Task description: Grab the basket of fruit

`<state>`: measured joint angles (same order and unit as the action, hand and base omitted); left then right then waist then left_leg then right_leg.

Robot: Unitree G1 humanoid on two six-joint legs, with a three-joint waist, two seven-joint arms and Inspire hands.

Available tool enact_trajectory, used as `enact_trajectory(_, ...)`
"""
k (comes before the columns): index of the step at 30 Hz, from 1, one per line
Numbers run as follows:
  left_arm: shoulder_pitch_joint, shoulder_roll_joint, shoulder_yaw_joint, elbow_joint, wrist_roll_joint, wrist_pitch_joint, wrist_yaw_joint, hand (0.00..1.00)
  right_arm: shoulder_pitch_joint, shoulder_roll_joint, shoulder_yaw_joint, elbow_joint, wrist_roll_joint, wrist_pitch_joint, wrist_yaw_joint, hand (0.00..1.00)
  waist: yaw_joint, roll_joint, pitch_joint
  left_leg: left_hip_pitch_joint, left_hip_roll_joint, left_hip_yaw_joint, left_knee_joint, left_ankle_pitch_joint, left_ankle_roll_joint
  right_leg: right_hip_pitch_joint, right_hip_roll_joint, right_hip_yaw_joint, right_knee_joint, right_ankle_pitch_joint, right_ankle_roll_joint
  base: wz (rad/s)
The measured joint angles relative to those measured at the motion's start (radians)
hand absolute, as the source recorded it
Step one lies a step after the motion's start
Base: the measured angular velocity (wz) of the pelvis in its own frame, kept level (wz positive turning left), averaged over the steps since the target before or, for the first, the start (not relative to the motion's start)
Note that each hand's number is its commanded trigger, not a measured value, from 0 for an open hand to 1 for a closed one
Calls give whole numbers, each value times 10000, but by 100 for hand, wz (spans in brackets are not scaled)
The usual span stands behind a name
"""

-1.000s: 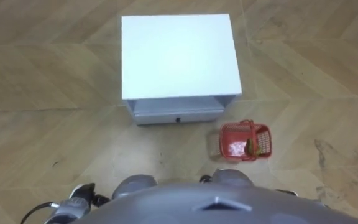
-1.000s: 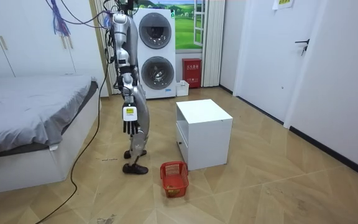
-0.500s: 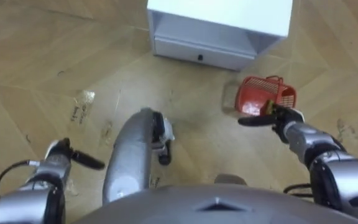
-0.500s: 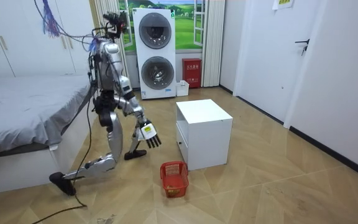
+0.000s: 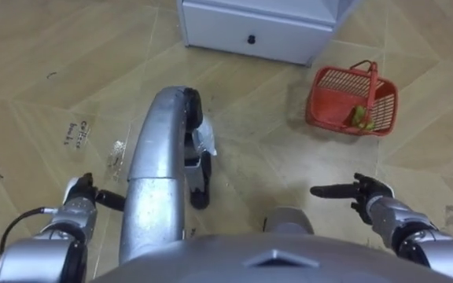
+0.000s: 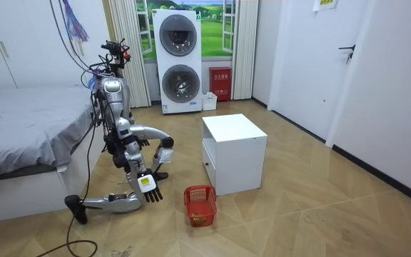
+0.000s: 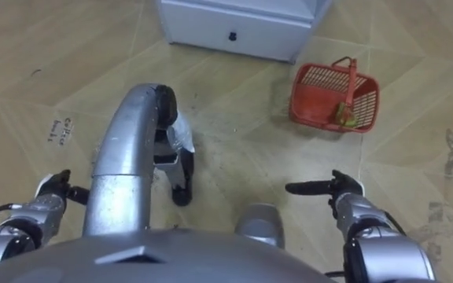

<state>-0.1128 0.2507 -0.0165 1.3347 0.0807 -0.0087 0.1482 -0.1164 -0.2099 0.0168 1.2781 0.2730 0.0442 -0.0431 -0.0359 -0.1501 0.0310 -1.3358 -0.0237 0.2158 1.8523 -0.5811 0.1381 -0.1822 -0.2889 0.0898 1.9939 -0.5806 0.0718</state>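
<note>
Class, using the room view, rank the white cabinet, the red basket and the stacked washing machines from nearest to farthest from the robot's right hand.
From the right hand, held open low over the floor:
1. Red basket, on the floor just ahead of the hand.
2. White cabinet, just beyond the basket.
3. Stacked washing machines, against the far wall.

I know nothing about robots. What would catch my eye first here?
A silver robot kneels on the floor between a bed and a white cabinet. A red basket with fruit in it stands beside that cabinet, and the right robot hand is open, apart from it.
</note>
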Motion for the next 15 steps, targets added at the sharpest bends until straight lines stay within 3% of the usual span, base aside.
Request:
enact_trajectory(3,245,-171,11,32,-25,-101,182,0,-20,5,-33,-217,-51,-12,-475,0,-144,-115,-22,60,-430,-310,-89,-12,-417,-24,-46,232,-23,-29,10,-17)
enact_trajectory(5,250,-260,-29,164,-24,-193,233,0,-8,10,-123,-439,-186,-15,-731,0,-243,-154,-19,63,-596,-407,-148,13,-545,-47,-77,230,-29,-38,27,-6)
enact_trajectory(11,609,-348,-660,201,-67,-286,392,0,21,79,-386,-1985,-515,-6,-1528,0,-553,-281,-6,169,-598,-479,-345,121,-792,-195,-71,528,101,-57,8,-8)
enact_trajectory(15,754,-346,-1062,243,-96,-288,385,0,-9,115,-390,-2859,-527,-52,-1742,0,-726,-444,-82,220,-613,-543,-443,182,-917,-227,-36,592,136,-64,7,-2)
